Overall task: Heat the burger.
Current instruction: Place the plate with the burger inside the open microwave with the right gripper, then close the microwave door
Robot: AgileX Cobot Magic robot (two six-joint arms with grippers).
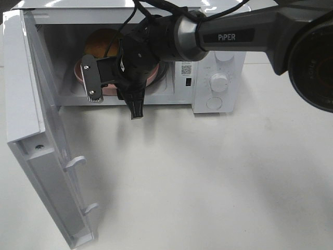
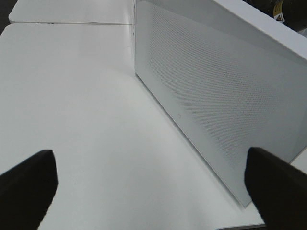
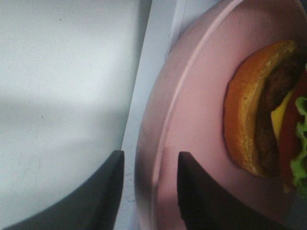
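Observation:
The burger (image 1: 102,42) (image 3: 268,124) lies on a pink plate (image 1: 78,73) (image 3: 192,120) inside the open microwave (image 1: 218,60). In the right wrist view its golden bun, dark patty, yellow cheese and green lettuce show. My right gripper (image 1: 111,79) (image 3: 149,191) reaches into the microwave's mouth. Its jaws straddle the plate's front rim with a gap on either side, so it is open. My left gripper (image 2: 153,191) stands wide open over bare table with nothing between its fingers, beside the microwave's perforated open door (image 2: 216,96).
The microwave door (image 1: 47,156) is swung open toward the front left, with its latch hooks sticking out. Two round knobs (image 1: 219,82) sit on the control panel at the right. A white table (image 1: 208,182) spreads in front.

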